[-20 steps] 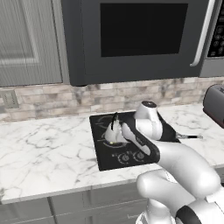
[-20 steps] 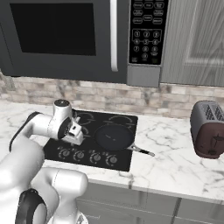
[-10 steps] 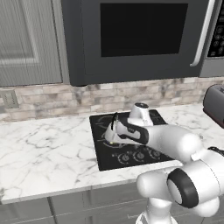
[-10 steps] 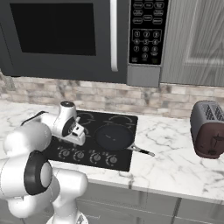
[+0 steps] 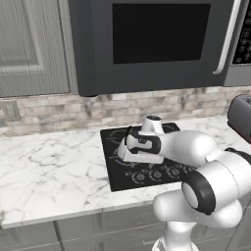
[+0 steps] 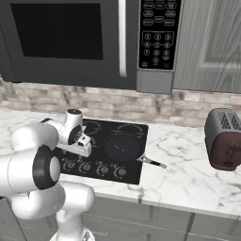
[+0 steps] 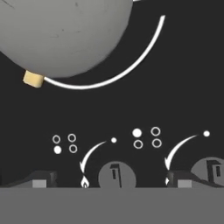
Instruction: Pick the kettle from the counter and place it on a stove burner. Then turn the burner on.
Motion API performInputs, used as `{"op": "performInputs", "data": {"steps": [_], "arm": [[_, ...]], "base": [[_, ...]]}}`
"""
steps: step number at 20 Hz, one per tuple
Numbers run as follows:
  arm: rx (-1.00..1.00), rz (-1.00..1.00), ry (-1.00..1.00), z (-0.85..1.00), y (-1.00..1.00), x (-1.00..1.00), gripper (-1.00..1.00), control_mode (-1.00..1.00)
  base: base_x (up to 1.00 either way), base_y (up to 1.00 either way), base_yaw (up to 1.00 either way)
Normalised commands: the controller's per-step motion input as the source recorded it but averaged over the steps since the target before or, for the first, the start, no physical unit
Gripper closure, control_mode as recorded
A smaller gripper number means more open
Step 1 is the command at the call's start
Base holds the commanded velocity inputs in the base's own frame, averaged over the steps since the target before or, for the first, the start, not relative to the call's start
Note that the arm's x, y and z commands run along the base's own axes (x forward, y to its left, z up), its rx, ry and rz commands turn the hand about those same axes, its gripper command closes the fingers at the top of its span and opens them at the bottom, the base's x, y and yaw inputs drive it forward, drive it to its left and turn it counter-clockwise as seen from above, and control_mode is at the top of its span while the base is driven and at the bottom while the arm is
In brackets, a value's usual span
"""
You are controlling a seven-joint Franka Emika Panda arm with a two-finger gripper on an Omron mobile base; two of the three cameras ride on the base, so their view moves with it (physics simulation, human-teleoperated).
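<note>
The pale grey kettle (image 7: pixel 65 30) stands on the stove burner, whose white ring (image 7: pixel 139 60) curves out from under it on the black glass. In the left base view the kettle (image 5: pixel 121 149) peeks out left of my hand, on the cooktop's left side. My gripper (image 7: pixel 111 181) is open and holds nothing. It hovers over the front row of knobs, just in front of the kettle. One knob (image 7: pixel 114 175) lies between the fingertips (image 7: pixel 39 179) and another knob (image 7: pixel 212 170) sits to its right. The gripper (image 5: pixel 139 159) points down at the cooktop (image 5: pixel 112 171), which is set in the white marble counter (image 5: pixel 49 162).
A dark frying pan (image 6: pixel 123 147) sits on the cooktop's right side, its handle pointing toward the front right. A boxy toaster (image 6: pixel 226 143) stands on the counter at the right. The microwave (image 5: pixel 157 34) hangs above the stove.
My hand has shifted slightly left over the cooktop's front, and the elbow has swung up in the base views. The jaws stayed open and the kettle has not moved.
</note>
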Motion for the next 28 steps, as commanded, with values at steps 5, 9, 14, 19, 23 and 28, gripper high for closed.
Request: {"op": "performInputs", "data": {"steps": [5, 9, 14, 19, 23, 28], "arm": [[-0.03, 0.00, 0.01, -0.19, 0.00, 0.00, -1.00, -1.00], [-0.07, 0.00, 0.02, -0.26, 0.00, -0.01, -1.00, -1.00], [-0.07, 0.01, 0.00, -0.21, 0.00, -0.06, -1.00, -1.00], [-0.01, 0.01, 0.00, -0.05, 0.00, -0.02, -1.00, -1.00], [0.00, 0.00, 0.00, -0.03, 0.00, 0.00, -1.00, -1.00], [0.00, 0.01, 0.00, -0.09, 0.01, -0.22, -1.00, -1.00]], "base": [[0.00, 0.00, 0.00], [0.00, 0.00, 0.00], [0.00, 0.00, 0.00], [0.00, 0.00, 0.00], [0.00, 0.00, 0.00], [0.00, 0.00, 0.00]]}}
